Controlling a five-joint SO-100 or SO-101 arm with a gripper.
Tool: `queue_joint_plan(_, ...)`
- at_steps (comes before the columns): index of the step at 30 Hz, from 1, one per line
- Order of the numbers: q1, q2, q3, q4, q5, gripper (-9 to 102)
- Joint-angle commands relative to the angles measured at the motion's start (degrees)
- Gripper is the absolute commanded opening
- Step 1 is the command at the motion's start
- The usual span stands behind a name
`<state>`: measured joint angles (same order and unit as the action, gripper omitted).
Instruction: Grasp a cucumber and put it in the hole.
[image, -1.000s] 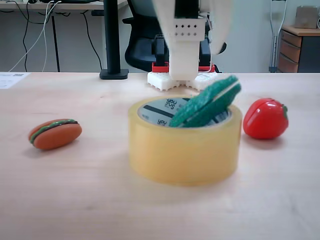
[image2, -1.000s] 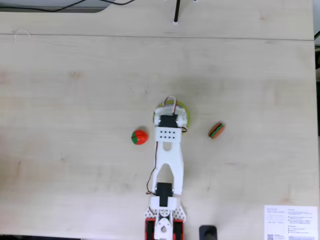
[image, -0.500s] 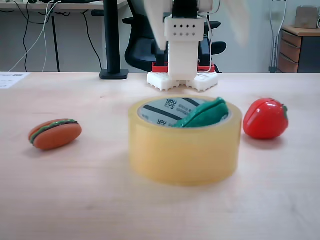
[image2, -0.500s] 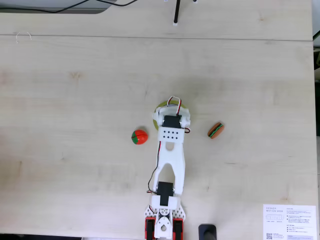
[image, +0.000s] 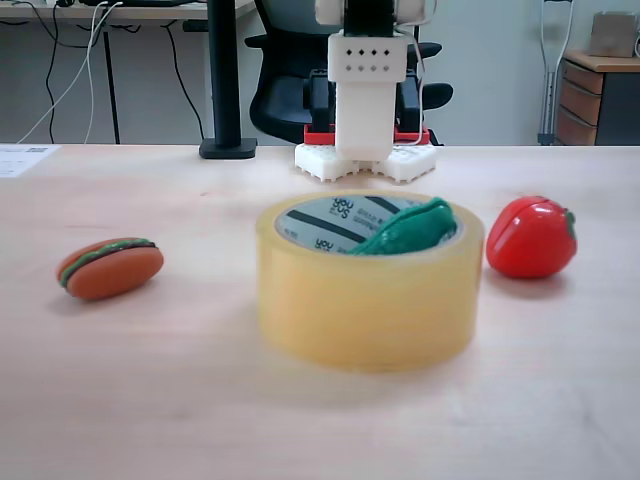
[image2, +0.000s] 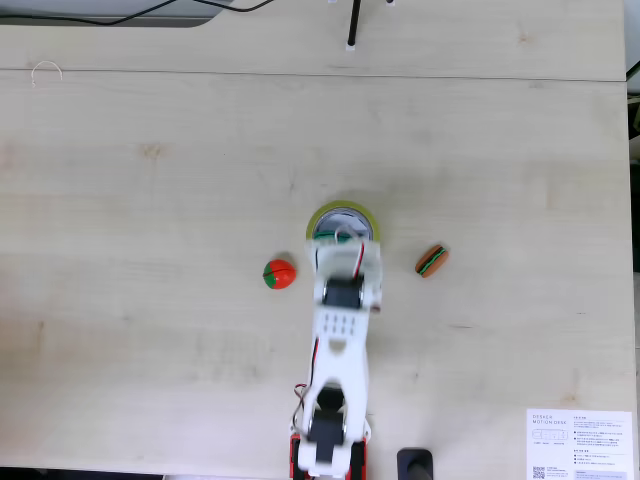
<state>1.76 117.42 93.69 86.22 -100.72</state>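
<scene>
The dark green cucumber (image: 410, 228) lies tilted inside the hole (image: 330, 222) of the yellowish tape roll (image: 365, 300), its upper end resting near the right rim. Nothing is touching it. From above, the tape roll (image2: 343, 212) is half covered by the arm, and a sliver of the green cucumber (image2: 322, 237) shows inside the ring. My gripper (image2: 346, 250) hangs over the roll's near rim, blurred. The wrist block hides its fingers, so their spread is unclear. In the low fixed view the white arm (image: 366, 95) rises behind the roll.
An orange-brown toy burger (image: 110, 268) lies left of the roll in the low fixed view, and a red toy tomato (image: 530, 238) lies right of it. From above the burger (image2: 432, 260) and tomato (image2: 279, 273) flank the arm. A printed sheet (image2: 580, 440) lies at the table's corner.
The cucumber dropped from sticking out of the roll to lying lower inside the hole. The arm has lifted and pulled back toward its base, uncovering the far half of the roll.
</scene>
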Motion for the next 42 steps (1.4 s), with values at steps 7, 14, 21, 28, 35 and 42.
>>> queue_joint_plan(7, 2.11, 22.59, 22.68, -3.34, 0.53, 20)
queue_joint_plan(14, 4.75, 31.73, 37.97, -8.7, 0.62, 16)
queue_joint_plan(21, 5.19, 36.04, 48.16, -12.92, 0.62, 12)
queue_joint_plan(28, 5.27, 59.06, 68.29, -20.21, 5.01, 16)
queue_joint_plan(35, 5.8, 75.67, 75.94, -15.03, 7.65, 15)
queue_joint_plan(42, 5.98, 75.76, 78.57, -15.47, 7.38, 15)
